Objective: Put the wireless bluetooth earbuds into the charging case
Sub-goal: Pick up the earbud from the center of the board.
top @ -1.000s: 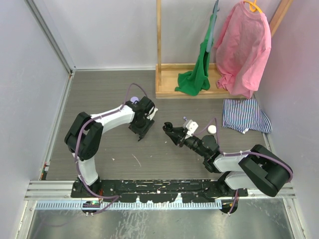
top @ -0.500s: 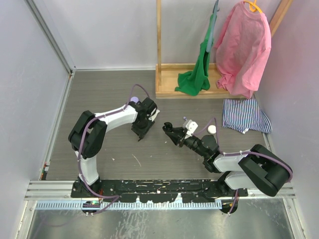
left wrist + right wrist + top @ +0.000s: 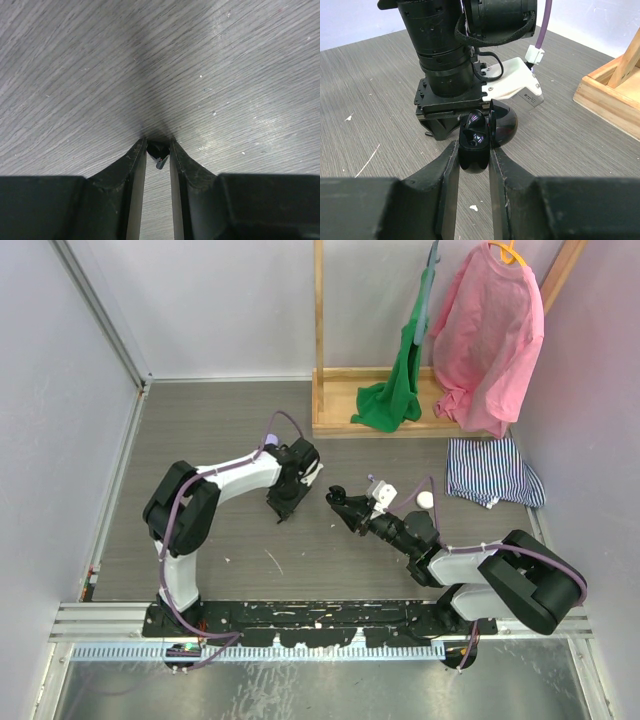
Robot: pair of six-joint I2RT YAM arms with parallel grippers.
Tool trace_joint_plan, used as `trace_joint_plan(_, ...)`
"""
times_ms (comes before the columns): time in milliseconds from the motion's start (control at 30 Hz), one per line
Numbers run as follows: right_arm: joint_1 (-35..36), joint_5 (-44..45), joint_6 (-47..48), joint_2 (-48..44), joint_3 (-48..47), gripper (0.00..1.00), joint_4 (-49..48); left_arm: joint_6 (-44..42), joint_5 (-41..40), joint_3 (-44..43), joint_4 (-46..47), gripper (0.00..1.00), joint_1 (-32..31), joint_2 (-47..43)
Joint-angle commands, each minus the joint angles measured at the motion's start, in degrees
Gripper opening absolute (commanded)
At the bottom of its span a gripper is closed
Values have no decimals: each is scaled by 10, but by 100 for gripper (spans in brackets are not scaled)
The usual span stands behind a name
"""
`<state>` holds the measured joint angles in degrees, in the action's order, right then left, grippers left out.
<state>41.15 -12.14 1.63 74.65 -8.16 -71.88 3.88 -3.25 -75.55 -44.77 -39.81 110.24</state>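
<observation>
Since a second ago the left end effector has been closing on a black earbud down on the counter; right end effector grips the open charging case nearby.

Top external: looking down over the whole desk.
Left wrist: skimming the desk closely.
Right wrist: facing the left arm, 10 o'clock.

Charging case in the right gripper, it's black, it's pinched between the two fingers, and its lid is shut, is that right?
Not quite. The charging case is black and pinched between the two fingers of the right gripper, but its lid is flipped open, not shut. The right wrist view shows the lid hinged back and the inside of the case exposed.
</observation>
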Motion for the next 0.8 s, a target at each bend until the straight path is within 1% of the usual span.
trace_joint_plan(0, 0, -7, 1, 2, -21, 6, -31, 13, -22, -13, -17, 25, -6, 14)
trace_joint_plan(167, 0, -7, 1, 0, -21, 6, -29, 33, -29, 2, -5, 19, -7, -10)
trace_joint_plan(433, 1, -10, -2, -3, -21, 6, -29, 65, -45, 31, 44, 9, -7, -86)
trace_joint_plan(667, 1, -8, 1, -11, -19, 6, -30, 96, -73, 77, 97, 9, -7, -169)
trace_joint_plan(767, 1, -9, 1, -9, -22, 6, -34, 107, -65, 97, 126, 9, -6, -219)
